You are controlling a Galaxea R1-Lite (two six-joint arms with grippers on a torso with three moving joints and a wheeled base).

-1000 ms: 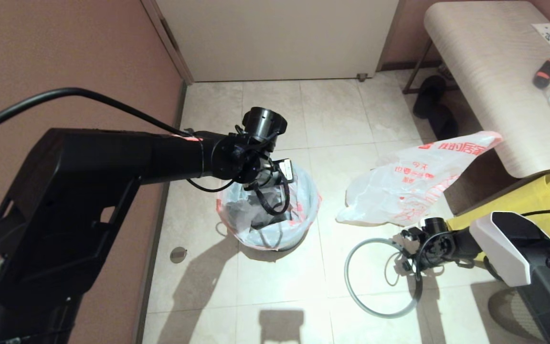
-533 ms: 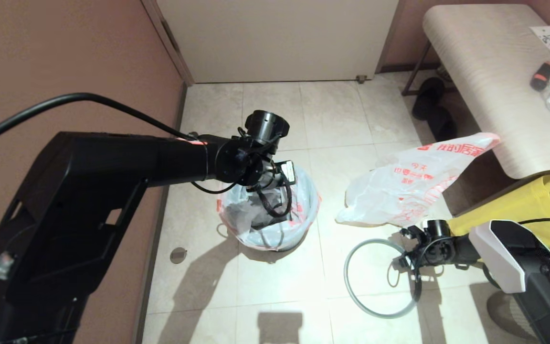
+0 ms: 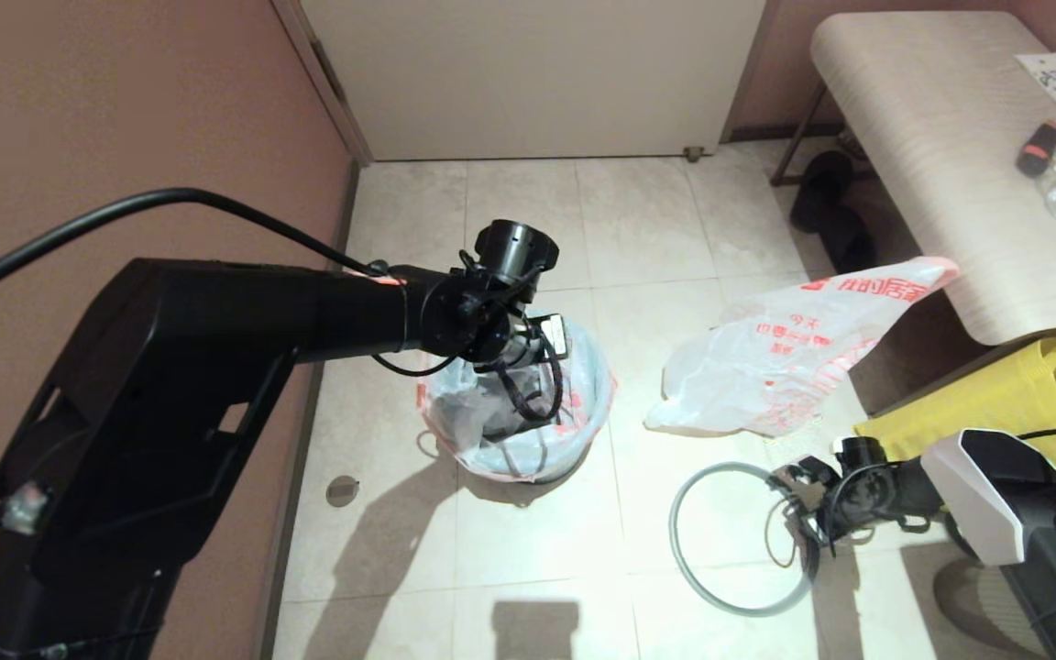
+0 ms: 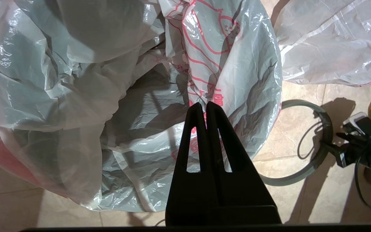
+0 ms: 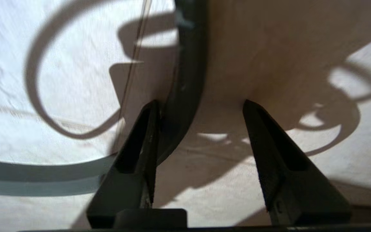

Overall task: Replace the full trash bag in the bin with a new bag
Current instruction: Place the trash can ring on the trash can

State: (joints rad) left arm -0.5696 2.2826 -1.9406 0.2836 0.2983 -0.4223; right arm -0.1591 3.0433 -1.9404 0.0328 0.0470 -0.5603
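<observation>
— Starting at nine o'clock, what do we have?

— Our left gripper (image 4: 206, 106) hangs over the bin (image 3: 528, 472), fingers pressed together, nipping nothing. We see them just above the bag (image 3: 455, 417) that lines the bin and folds over its rim; its mouth is open.

— And toward three o'clock?

— A second bag (image 3: 766, 367), white with red print, lies on the floor (image 3: 528, 559) at the bin's three o'clock, one end leaning on the bench (image 3: 931, 156). At that bag's six o'clock lies the hoop (image 3: 688, 564), flat on the tiles.

— Our right gripper (image 5: 201, 108)?

— Low at the hoop's three o'clock edge. Its fingers (image 5: 140, 138) stand apart, astride the band, one touching it, not yet clamped.
</observation>
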